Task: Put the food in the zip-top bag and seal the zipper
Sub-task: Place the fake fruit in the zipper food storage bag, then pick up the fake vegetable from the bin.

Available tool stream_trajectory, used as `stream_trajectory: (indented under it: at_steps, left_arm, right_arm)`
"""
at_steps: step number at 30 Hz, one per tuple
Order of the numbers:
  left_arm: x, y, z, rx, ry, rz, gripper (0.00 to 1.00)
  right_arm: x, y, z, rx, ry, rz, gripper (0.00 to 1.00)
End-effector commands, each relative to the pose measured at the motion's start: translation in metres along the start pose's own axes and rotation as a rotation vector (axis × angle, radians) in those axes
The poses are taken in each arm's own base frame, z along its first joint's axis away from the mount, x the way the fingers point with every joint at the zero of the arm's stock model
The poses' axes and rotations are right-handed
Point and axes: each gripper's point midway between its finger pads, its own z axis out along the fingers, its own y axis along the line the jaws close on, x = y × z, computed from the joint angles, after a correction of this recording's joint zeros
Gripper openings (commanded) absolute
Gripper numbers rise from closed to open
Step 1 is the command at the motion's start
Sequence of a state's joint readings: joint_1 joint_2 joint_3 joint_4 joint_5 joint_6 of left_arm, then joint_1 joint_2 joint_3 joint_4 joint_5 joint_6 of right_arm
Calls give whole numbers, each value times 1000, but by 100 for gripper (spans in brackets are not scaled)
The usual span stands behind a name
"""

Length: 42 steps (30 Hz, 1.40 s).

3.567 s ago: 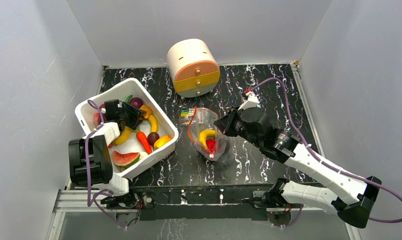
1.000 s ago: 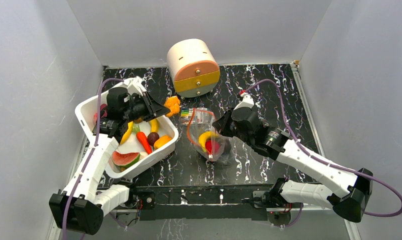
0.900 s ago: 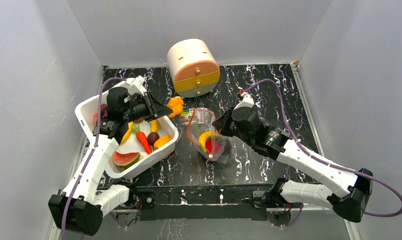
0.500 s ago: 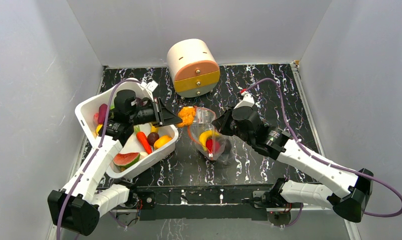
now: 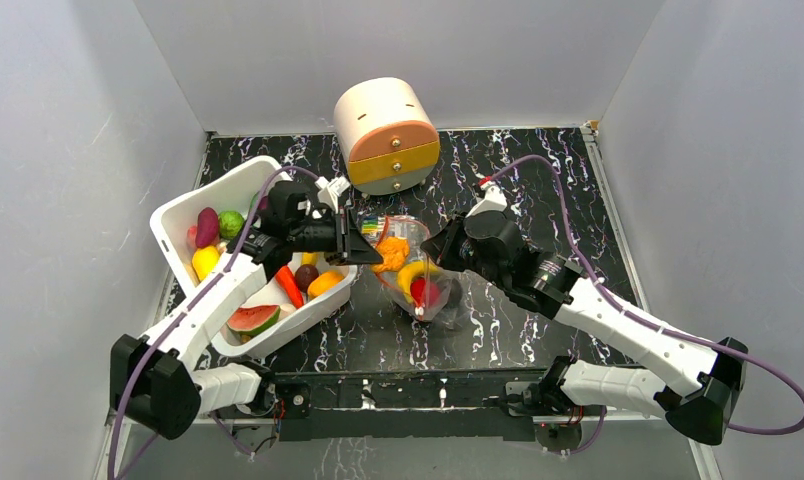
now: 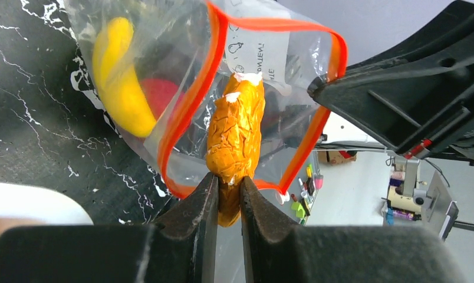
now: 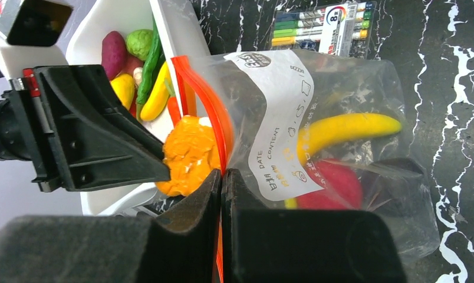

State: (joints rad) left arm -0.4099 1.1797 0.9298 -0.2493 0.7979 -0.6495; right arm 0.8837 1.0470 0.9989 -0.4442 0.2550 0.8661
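Since half a second ago the left arm has swung further right from the bin [image 5: 178, 215], carrying the orange piece [image 5: 393, 250] from beside the bag [image 5: 425, 290] to its open mouth. The right arm has stayed put.

The worktop [image 5: 518, 160] is black with white marbling, closed in by plain pale grey walls [image 5: 398, 50]. A round cream drawer unit [image 5: 386, 135] stands at the back. A pack of pens [image 7: 320, 26] lies just behind the bag.

The left pincer [image 6: 227, 188] is clamped on the near end of the orange piece, which sticks out ahead of the fingers, its far end at the loop of the zipper [image 6: 190, 118]. The right pincer [image 7: 221, 177] is pressed together on the bag's rim at the zipper, holding the mouth up, with the orange piece just beside its tips. A banana [image 7: 341, 130] and a red piece [image 7: 335, 186] lie inside the bag. More food [image 5: 288, 287] rests in the bin.
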Motion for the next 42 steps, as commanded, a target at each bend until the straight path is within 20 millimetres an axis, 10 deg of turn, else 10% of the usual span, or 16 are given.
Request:
stream_trajectory:
  at_steps: [1, 5, 8, 13, 32, 42]
  left_arm:
    - [-7, -16, 2, 3, -2, 37, 1]
    - [-12, -18, 6, 1, -33, 30, 21]
    - [-13, -22, 10, 18, -35, 19, 54]
    - [-22, -22, 2, -39, -73, 79, 68]
    - [-102, 24, -82, -619, -541, 221, 84]
    - [-121, 85, -148, -1124, -653, 231, 84]
  right_arm:
    - [-25, 35, -10, -113, -59, 31, 0]
    - [-23, 34, -11, -115, -54, 31, 0]
    - [-18, 32, -10, -116, -37, 29, 0]
    - [-19, 28, -15, -109, -45, 29, 0]
    - [-24, 7, -29, -61, -100, 22, 0]
    - [-25, -5, -38, -53, -136, 15, 0]
